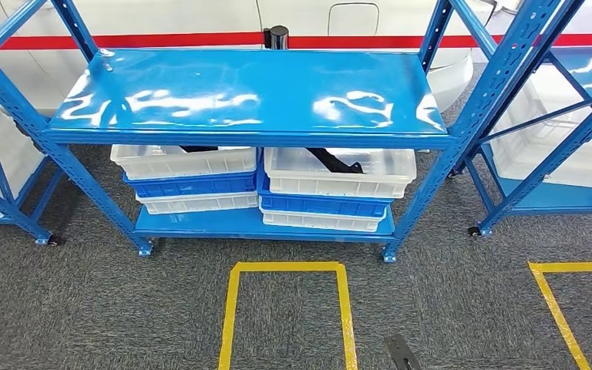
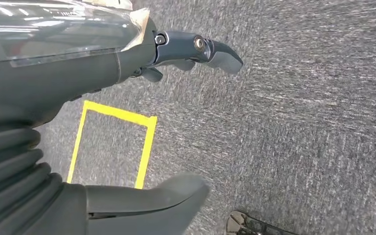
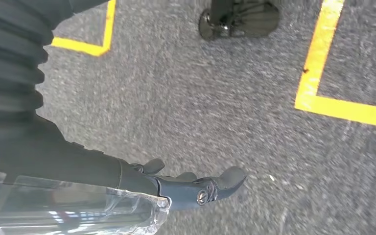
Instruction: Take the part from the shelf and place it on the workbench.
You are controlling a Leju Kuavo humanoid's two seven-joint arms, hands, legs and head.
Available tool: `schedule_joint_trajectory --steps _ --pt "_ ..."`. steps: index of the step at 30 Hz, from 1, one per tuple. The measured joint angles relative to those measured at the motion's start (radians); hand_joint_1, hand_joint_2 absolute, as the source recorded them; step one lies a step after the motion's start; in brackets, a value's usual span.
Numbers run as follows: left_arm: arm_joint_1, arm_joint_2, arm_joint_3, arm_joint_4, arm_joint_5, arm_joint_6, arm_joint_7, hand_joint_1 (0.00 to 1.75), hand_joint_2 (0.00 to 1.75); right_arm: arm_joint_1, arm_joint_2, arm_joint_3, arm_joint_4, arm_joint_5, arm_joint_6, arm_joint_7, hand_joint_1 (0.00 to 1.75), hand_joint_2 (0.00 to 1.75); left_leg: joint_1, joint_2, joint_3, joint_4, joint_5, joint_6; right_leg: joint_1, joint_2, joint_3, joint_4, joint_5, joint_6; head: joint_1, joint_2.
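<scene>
My left hand (image 2: 142,122) and right hand (image 3: 127,191) hung over the carpet (image 1: 432,308), fingers apart, while the black part (image 1: 338,163) lay in a white bin (image 1: 339,176) on the shelf (image 1: 247,96).

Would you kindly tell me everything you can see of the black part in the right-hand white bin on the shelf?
The black part is a slim, dark, bar-like piece lying slanted inside the top white bin of the right stack, under the blue shelf board. It looks matte, perhaps plastic or metal. The board hides its upper end; its lower end shows a small bent tip near the bin's floor. Nothing grips it, and its exact shape cannot be told.
</scene>
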Motion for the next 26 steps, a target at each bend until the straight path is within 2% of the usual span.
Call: schedule_joint_trajectory --steps 3,13,17,26 --pt "0.012 0.010 -0.057 -0.010 0.077 -0.008 0.014 0.00 0.00 0.012 -0.003 0.002 -0.009 -0.024 0.015 -0.002 0.00 1.75 0.000 0.000 0.000 0.000 0.000 0.000 0.000 0.000 0.000 0.000 0.000 0.000 0.000 0.000" --pt "0.064 0.039 -0.294 -0.055 0.343 -0.039 0.057 0.00 0.00 0.056 -0.007 0.018 -0.058 -0.108 0.058 -0.020 0.00 1.75 0.000 0.000 0.000 0.000 0.000 0.000 0.000 0.000 0.000 0.000 0.000 0.000 0.000 0.000" --pt "0.087 0.050 -0.398 -0.075 0.449 -0.051 0.074 0.00 0.00 0.075 -0.008 0.025 -0.079 -0.141 0.075 -0.025 0.00 0.00 0.000 0.000 0.000 0.000 0.000 0.000 0.000 0.000 0.000 0.000 0.000 0.000 0.000 0.000" --pt "0.133 0.071 -0.607 -0.115 0.661 -0.076 0.108 0.00 0.00 0.111 -0.008 0.042 -0.123 -0.210 0.109 -0.042 0.00 0.00 0.000 0.000 0.000 0.000 0.000 0.000 0.000 0.000 -0.001 0.000 0.000 0.000 0.000 0.000"
